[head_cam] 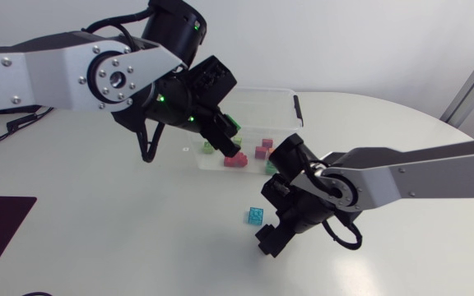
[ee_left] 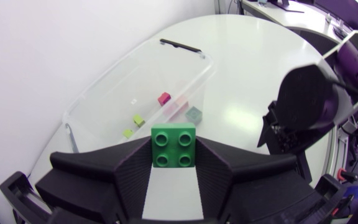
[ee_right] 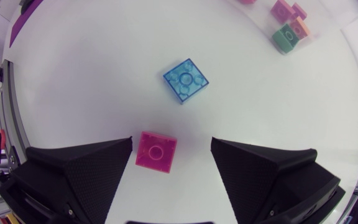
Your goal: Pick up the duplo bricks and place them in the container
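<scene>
You cannot see the small magenta brick (ee_right: 156,151) in the head view, because the right gripper (head_cam: 270,242) covers it at the lower centre of that frame. Only the right wrist view shows it. It lies on the white table (head_cam: 97,214) between the spread fingers, close by one and well apart from the other; whether it touches is unclear. That gripper is released and holds nothing. The translucent blue square brick (head_cam: 255,216) lies just ahead of it, apart from the magenta one.

The clear plastic container (head_cam: 262,89) sits at the upper centre of the head frame, its near left corner hidden behind the left gripper (ee_left: 173,152). The loose bricks inside it (head_cam: 235,160), red, magenta and green, are small and blurred through the wall, so their number is hard to make out.

Your left arm (head_cam: 64,70) comes in from the upper left, its wrist tipped down over the container's near corner. Its gripper is clenched on a green four-stud brick (ee_left: 173,140), one finger pressed on each side. Your right arm (head_cam: 418,173) enters from the right edge and reaches low toward the centre, its wrist pointing down at the table.
</scene>
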Controlling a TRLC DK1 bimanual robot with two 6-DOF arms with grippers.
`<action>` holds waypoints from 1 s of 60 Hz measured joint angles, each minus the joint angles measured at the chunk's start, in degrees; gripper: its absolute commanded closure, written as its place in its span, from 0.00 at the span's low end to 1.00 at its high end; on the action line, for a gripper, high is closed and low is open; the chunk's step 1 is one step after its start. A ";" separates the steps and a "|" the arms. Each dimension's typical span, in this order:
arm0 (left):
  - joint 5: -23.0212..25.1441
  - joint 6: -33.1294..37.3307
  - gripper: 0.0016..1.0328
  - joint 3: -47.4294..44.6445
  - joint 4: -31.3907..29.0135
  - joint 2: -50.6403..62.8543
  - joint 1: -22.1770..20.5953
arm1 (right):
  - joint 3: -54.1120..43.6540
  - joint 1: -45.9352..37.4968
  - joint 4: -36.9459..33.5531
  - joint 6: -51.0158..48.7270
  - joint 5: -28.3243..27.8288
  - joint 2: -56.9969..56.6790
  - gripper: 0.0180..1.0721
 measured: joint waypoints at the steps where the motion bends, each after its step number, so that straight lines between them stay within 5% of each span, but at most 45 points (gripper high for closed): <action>1: 0.07 -0.42 0.71 -0.15 1.66 0.00 0.59 | 0.17 0.33 0.00 0.33 0.37 0.81 0.17; 11: 1.18 -3.06 0.70 -0.24 9.49 0.76 4.17 | 0.63 1.92 0.00 1.79 1.20 3.39 0.47; 18: 2.19 -4.92 0.65 -0.07 12.41 5.16 7.72 | 0.63 2.14 -0.13 1.79 1.40 3.43 0.77; 21: 3.80 -5.73 0.64 0.74 12.61 7.93 9.35 | 0.63 2.19 -0.94 1.77 1.42 3.34 0.78; 23: 4.59 -6.08 0.53 1.16 12.63 9.16 9.99 | 0.63 2.19 -1.33 1.75 1.42 3.02 0.78; 27: 6.62 -7.15 0.15 2.51 13.05 12.20 11.61 | 0.63 2.10 -3.23 1.75 1.42 1.53 0.78; 30: 6.75 -7.48 0.05 2.95 13.22 12.85 11.93 | 0.63 1.77 -4.74 1.68 1.38 -0.46 0.78; 46: 7.34 -7.85 0.05 -3.43 21.11 3.02 11.45 | 7.87 -6.03 -9.90 -1.68 1.38 -13.46 0.78; 60: 7.34 -5.60 0.05 -8.61 18.97 -15.74 9.05 | 13.66 -10.97 -4.22 -2.36 1.14 -14.60 0.78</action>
